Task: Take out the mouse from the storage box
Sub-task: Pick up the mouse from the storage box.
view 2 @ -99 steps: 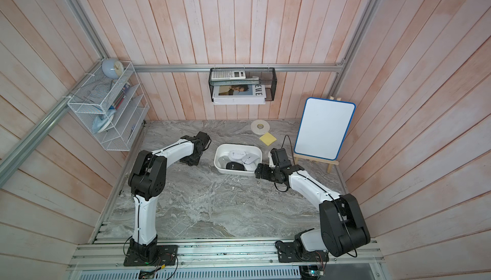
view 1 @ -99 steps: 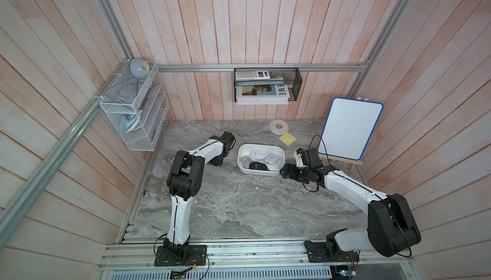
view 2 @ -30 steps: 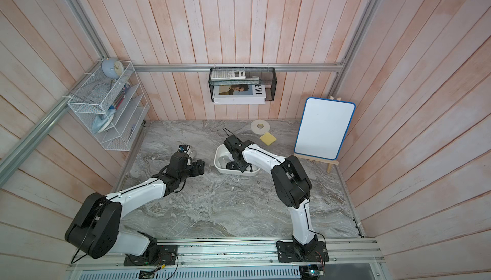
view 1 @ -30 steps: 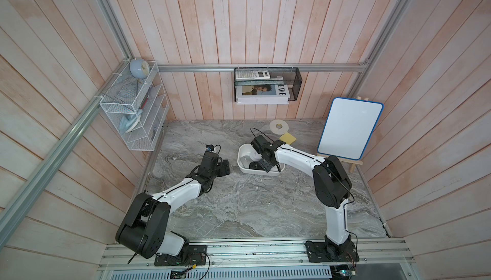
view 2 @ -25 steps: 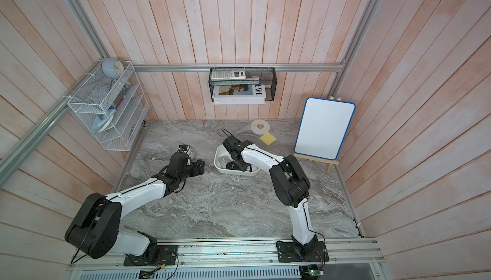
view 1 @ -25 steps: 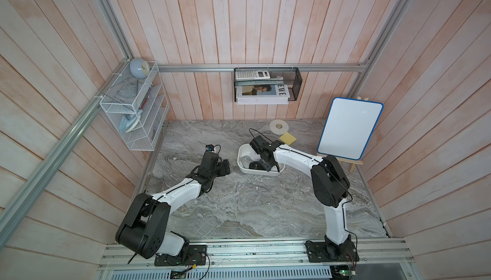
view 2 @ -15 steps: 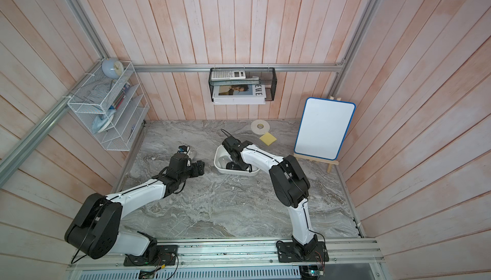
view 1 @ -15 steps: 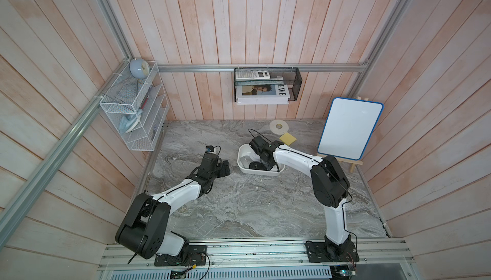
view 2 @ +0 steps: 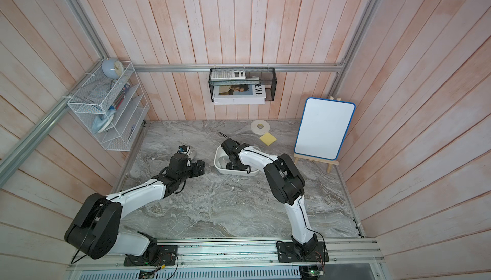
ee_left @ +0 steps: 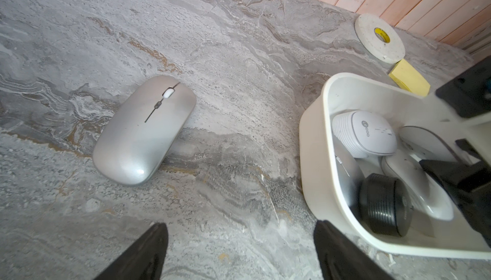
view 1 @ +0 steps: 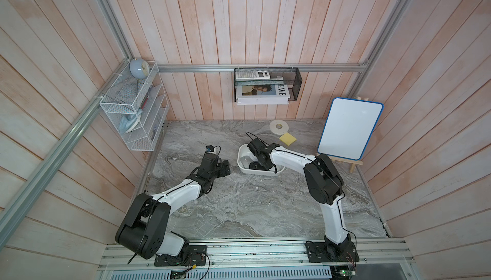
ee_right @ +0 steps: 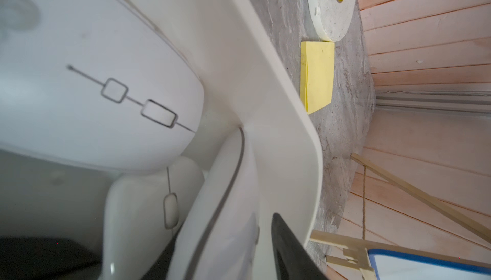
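The white storage box (view 1: 240,164) (view 2: 216,164) sits mid-table and holds several mice. My right gripper (view 1: 259,163) (view 2: 231,163) reaches down inside it. In the right wrist view my right gripper (ee_right: 220,238) is closing on a white mouse (ee_right: 223,212) that stands on edge against the box wall (ee_right: 292,105). Two more white mice (ee_right: 106,92) lie beside it. A silver mouse (ee_left: 143,129) lies on the table outside the box (ee_left: 313,159). My left gripper (ee_left: 240,229) (view 1: 225,168) hovers open and empty between that mouse and the box. A black mouse (ee_left: 382,207) lies in the box.
A tape roll (view 1: 279,127) and yellow sticky notes (view 1: 287,139) lie behind the box. A whiteboard on an easel (view 1: 348,129) stands at the right. A white wire rack (view 1: 132,116) and a black mesh basket (view 1: 267,87) hang on the walls.
Over the last second my right gripper's jaws have been closing round a white mouse inside the box. The left arm has barely moved. Earlier the right gripper was outside the box's right side.
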